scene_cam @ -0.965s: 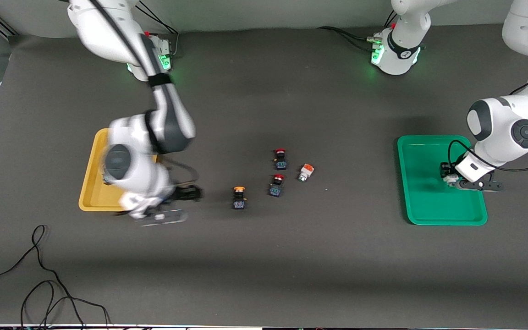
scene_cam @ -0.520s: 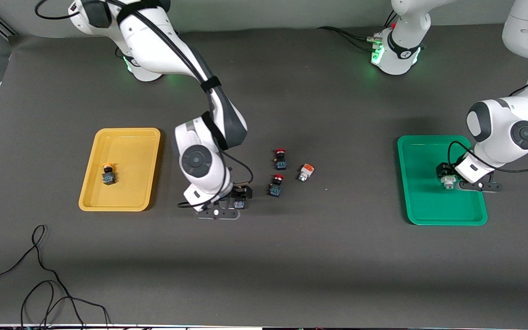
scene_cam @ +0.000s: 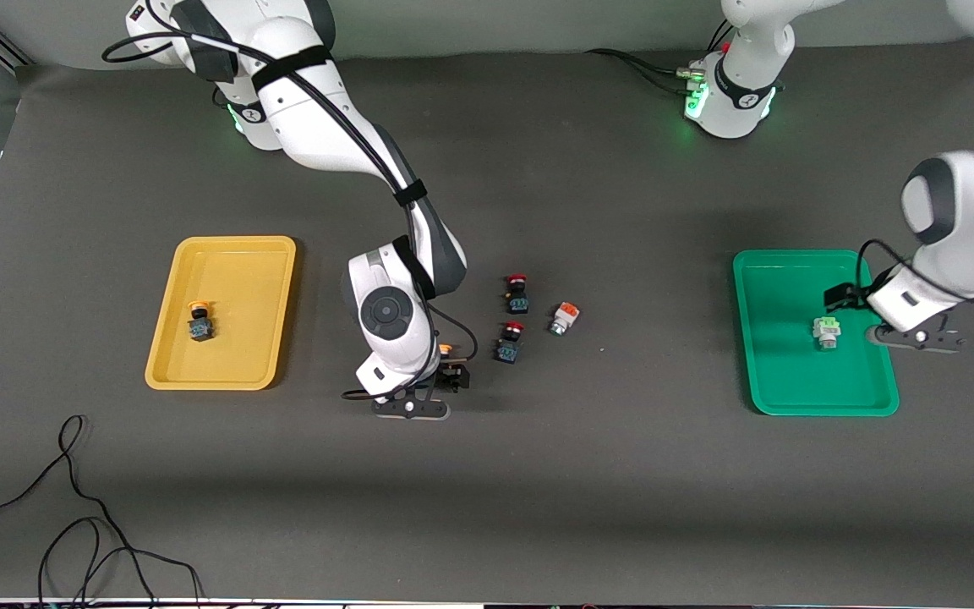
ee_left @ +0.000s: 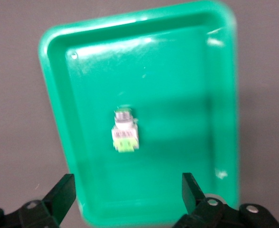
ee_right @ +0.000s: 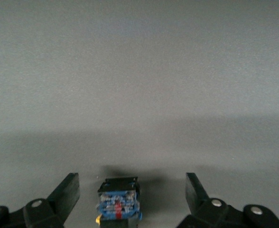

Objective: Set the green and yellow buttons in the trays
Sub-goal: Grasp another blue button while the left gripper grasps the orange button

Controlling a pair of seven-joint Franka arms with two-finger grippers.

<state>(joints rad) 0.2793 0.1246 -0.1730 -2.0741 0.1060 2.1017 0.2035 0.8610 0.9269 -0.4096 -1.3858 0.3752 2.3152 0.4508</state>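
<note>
A pale-green button (scene_cam: 825, 331) lies in the green tray (scene_cam: 779, 381); it also shows in the left wrist view (ee_left: 125, 134) on the tray (ee_left: 177, 95). My left gripper (scene_cam: 844, 298) (ee_left: 127, 190) is open and empty above the tray, apart from that button. One yellow-capped button (scene_cam: 199, 321) lies in the yellow tray (scene_cam: 242, 262). A second yellow-capped button (scene_cam: 445, 349) (ee_right: 119, 204) lies on the table. My right gripper (scene_cam: 451, 376) (ee_right: 132, 190) is open, low over it, with one finger on each side, not touching.
Two red-capped black buttons (scene_cam: 517, 292) (scene_cam: 510, 340) and an orange-capped white-bodied button (scene_cam: 564, 317) lie on the table beside the right gripper, toward the left arm's end. A black cable (scene_cam: 73, 507) lies near the front edge.
My right arm swung from over the yellow tray to the loose yellow-capped button and came down around it. My left gripper let go of the pale-green button in the green tray and rose.
</note>
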